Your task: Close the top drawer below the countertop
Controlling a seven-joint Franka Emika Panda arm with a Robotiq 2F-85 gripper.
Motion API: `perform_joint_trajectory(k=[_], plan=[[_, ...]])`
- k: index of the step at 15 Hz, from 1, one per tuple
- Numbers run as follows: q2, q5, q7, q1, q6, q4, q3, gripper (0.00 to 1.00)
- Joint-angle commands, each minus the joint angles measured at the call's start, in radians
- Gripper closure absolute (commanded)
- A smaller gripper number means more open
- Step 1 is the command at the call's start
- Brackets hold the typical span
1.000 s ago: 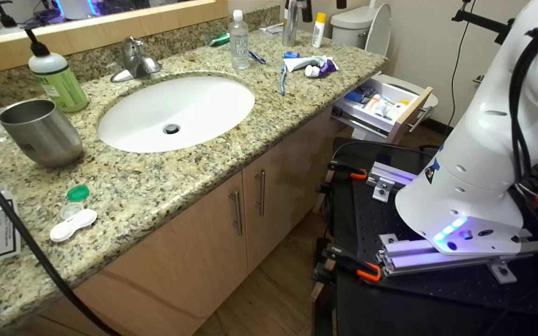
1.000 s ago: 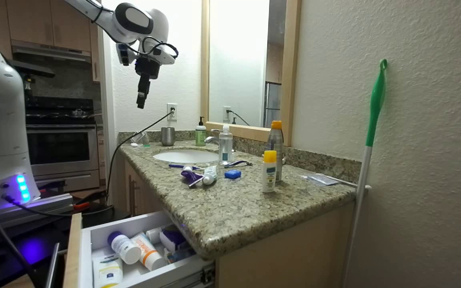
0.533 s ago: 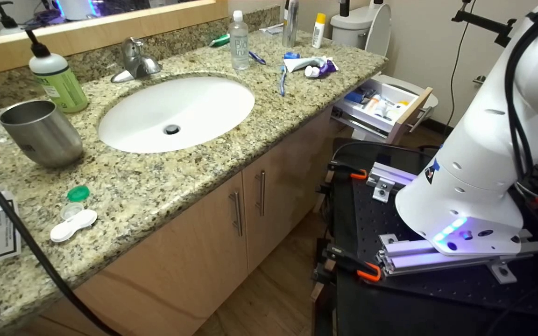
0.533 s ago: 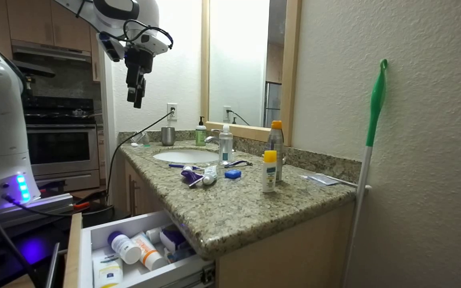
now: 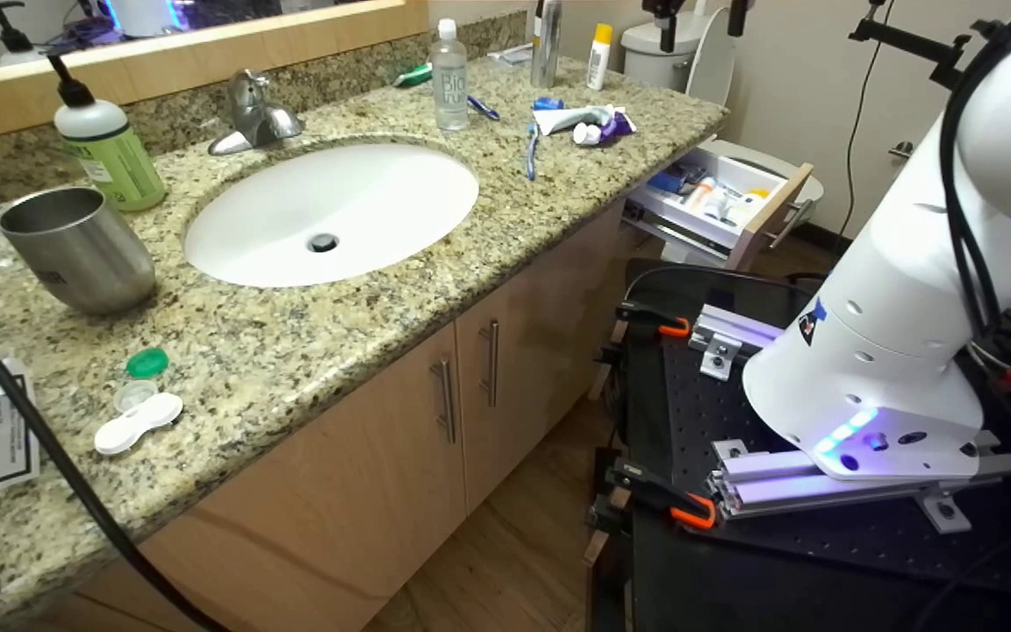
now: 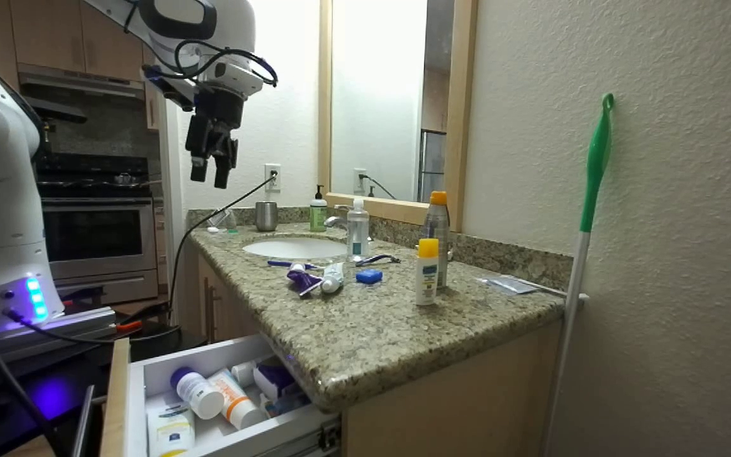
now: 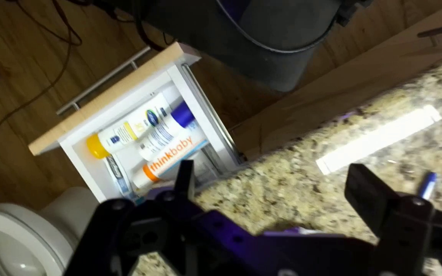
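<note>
The top drawer has a tan front and white sides, and stands pulled out below the countertop corner. Its front shows in both exterior views [image 5: 767, 224] [image 6: 115, 400] and in the wrist view [image 7: 113, 100]. A metal bar handle [image 7: 104, 81] is on its outer face. Tubes and bottles lie inside it. The granite countertop [image 6: 365, 336] also shows in the wrist view [image 7: 282, 184]. My gripper [image 6: 210, 174] is open and empty, well above the countertop. In the wrist view its fingers [image 7: 370, 199] stand wide apart over the granite, and the drawer is at upper left.
Bottles [image 6: 428, 273], tubes [image 6: 332, 278] and a blue box [image 6: 369, 276] stand or lie on the countertop near the drawer. A faucet [image 5: 255, 114] is by the sink. The black robot table [image 5: 681, 562] stands before the cabinet. A toilet [image 5: 668, 44] is beyond the drawer.
In the exterior views my gripper has moved along the countertop toward the drawer end and turned, so both fingers now show apart. The drawer has not moved.
</note>
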Motion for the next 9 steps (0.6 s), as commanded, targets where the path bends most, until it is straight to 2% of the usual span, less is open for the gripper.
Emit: perform_joint_trajectory(k=[1,4,9], plan=[[0.076,-0.039,-0.037,-0.135,0.029,-0.036,-0.080,0.00],[0.118,-0.041,-0.046,-0.227,0.043,-0.049,-0.128,0.00],[0.316,-0.102,0.179,-0.325,0.173,-0.057,-0.111,0.00]])
